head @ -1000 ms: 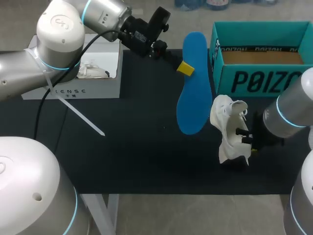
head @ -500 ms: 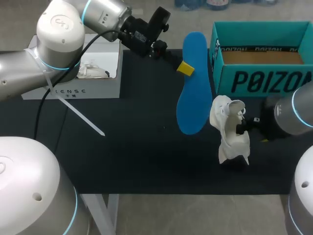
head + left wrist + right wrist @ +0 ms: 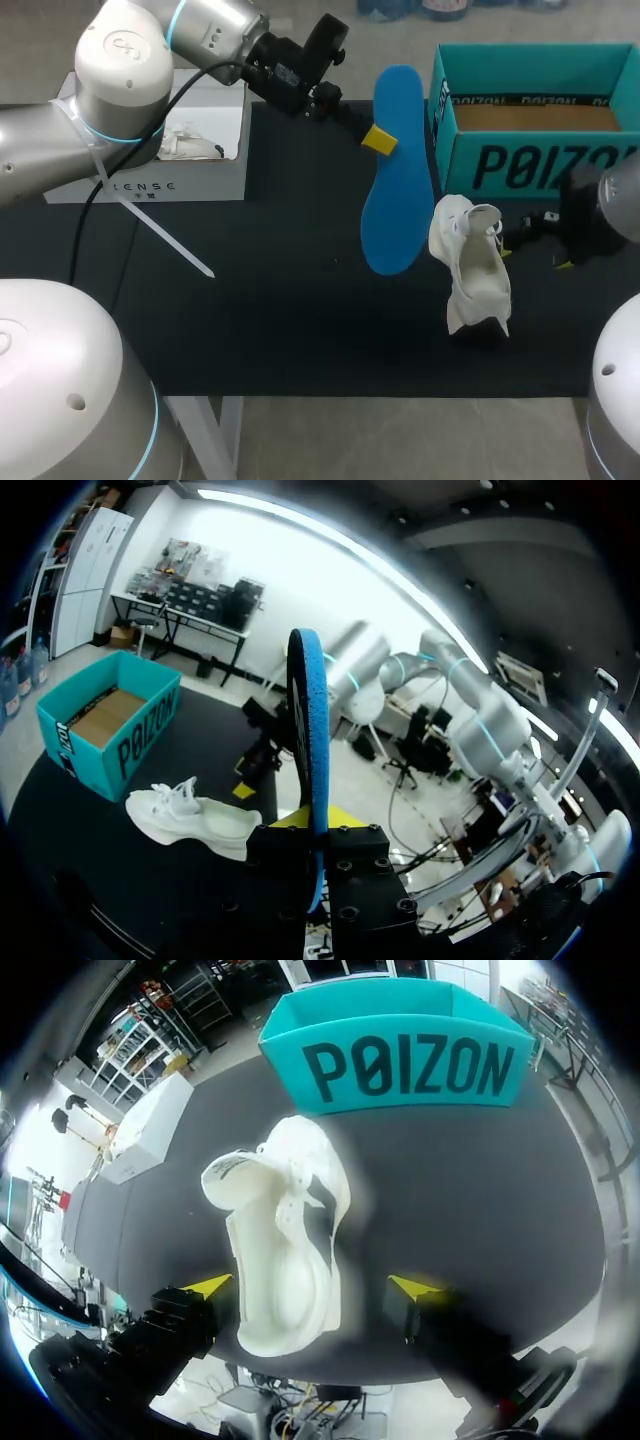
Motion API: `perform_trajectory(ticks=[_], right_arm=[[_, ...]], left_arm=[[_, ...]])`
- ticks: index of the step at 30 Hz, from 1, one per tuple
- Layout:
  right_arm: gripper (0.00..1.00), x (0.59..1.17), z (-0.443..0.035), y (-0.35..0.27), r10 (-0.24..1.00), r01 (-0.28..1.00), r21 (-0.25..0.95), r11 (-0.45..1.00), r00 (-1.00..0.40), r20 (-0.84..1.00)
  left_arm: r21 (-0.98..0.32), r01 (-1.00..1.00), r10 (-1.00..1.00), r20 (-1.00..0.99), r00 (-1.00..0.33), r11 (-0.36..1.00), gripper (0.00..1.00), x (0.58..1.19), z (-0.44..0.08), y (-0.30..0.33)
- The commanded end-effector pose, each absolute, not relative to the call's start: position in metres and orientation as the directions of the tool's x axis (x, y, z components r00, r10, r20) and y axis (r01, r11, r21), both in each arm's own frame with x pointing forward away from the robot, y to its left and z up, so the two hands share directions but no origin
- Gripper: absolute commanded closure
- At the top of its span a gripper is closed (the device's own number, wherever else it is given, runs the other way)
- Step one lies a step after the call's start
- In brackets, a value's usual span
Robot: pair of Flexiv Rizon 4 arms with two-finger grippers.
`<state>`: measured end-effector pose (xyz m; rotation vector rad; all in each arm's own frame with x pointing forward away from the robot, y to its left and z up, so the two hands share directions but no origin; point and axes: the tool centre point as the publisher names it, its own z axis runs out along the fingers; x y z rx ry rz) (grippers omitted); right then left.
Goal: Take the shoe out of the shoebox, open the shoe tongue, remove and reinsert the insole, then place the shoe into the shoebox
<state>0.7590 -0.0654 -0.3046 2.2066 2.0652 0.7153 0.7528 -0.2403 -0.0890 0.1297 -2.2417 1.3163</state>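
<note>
— On the tabletop (image 3: 280, 310), where's the shoe right now?

— The white shoe (image 3: 470, 268) sits on the dark mat, outside the teal shoebox (image 3: 520, 165) and just in front of its printed wall. From my right wrist I look straight down into its opening (image 3: 285, 1250), with the shoebox (image 3: 410, 1065) beyond it. From my left wrist the shoe (image 3: 195, 815) shows side-on, resting on its sole near the shoebox (image 3: 140, 730).

— Is your right gripper on it?

— No. My right gripper (image 3: 545, 242) hangs just to the right of the shoe. From above, no gap shows between them. Its fingers are spread wide: in the right wrist view the right gripper (image 3: 310, 1288) has one yellow tip on either side of the shoe's near end, and neither presses on it.

— And the insole?

— The blue insole (image 3: 398, 190) is up in the air, pinched in my left gripper (image 3: 378, 140). The fingers clamp one long edge, about a third of the way along from its far end. It hangs above the tabletop between the shoebox and the middle of the mat, its lower end near the shoe. In my left wrist view the insole (image 3: 308, 710) stands edge-on, rising straight out of the left gripper (image 3: 315, 825).

— Anything else there?

— An open white box (image 3: 200, 165) sits at the far left of the tabletop, under my left arm. Something pale and crumpled lies inside; I can't tell what.
</note>
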Motion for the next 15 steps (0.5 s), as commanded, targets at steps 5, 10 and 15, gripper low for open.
perform_trajectory(ticks=[5, 10, 15], right_arm=[[0.00, 0.755, -0.302, -0.066, 0.953, 0.935, 0.334, -0.116, 0.010, 0.303], [0.00, 0.755, -0.302, -0.066, 0.953, 0.935, 0.334, -0.116, 0.010, 0.303], [0.00, 0.763, -0.282, -0.089, 0.890, 0.963, 0.250, -0.097, -0.028, 0.455]], left_arm=[[-0.783, -0.338, 0.178, 0.488, -0.854, 0.522, 1.00, 0.753, -0.089, -0.241], [-0.783, -0.338, 0.178, 0.488, -0.854, 0.522, 1.00, 0.753, -0.089, -0.241], [-0.783, -0.338, 0.178, 0.488, -0.854, 0.522, 1.00, 0.753, -0.089, -0.241]])
